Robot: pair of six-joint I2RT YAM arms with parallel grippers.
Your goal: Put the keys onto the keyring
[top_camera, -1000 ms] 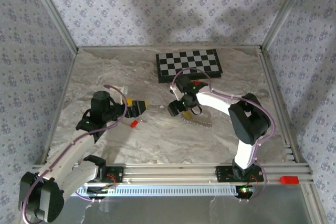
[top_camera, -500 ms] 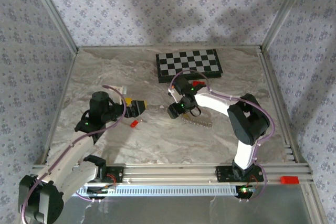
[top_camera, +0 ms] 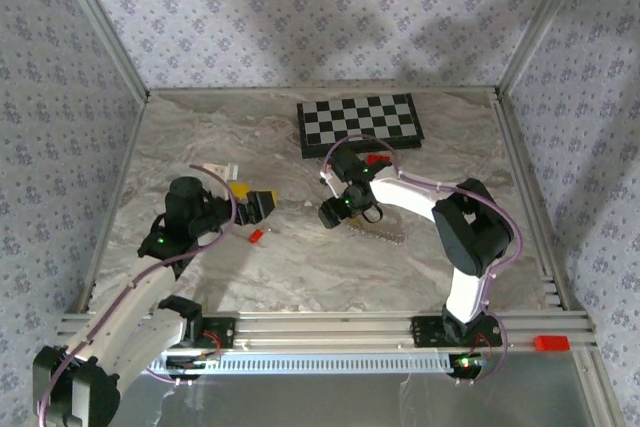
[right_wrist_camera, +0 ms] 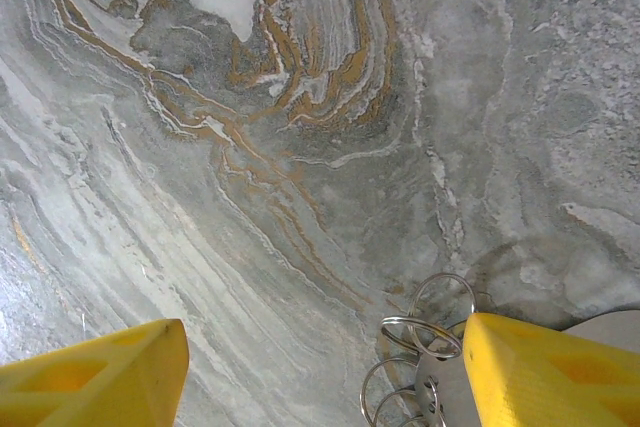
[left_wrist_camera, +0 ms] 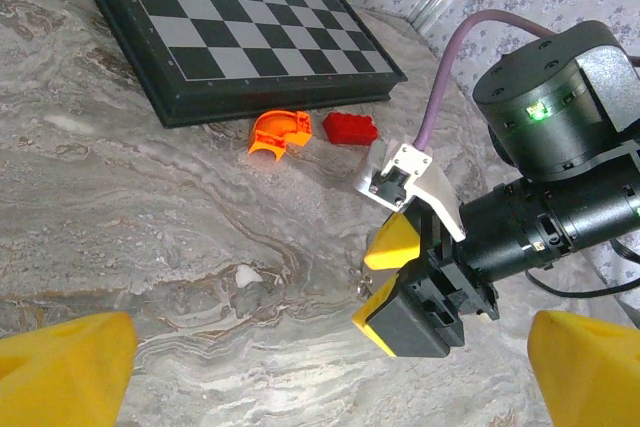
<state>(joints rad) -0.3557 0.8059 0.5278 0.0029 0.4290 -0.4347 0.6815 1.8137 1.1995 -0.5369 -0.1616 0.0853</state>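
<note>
A robot test cell: silvery aluminium frame rails [top_camera: 320, 327] along the bottom edge, floral-patterned panel walls [top_camera: 300, 17] across the top, marble-look tabletop [top_camera: 300, 267] between.

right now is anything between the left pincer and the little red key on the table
Nothing visible. In the top view the left pincer is open, and the red key lies close by on its near side, with only bare marble table between them.

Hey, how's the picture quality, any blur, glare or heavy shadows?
Top external: even light, faint arm shadows on the back wall. Left wrist: chessboard sharp, yellow fingers soft at the bottom corners. Right wrist: marble table crisp, some glare at the left edge.
</note>
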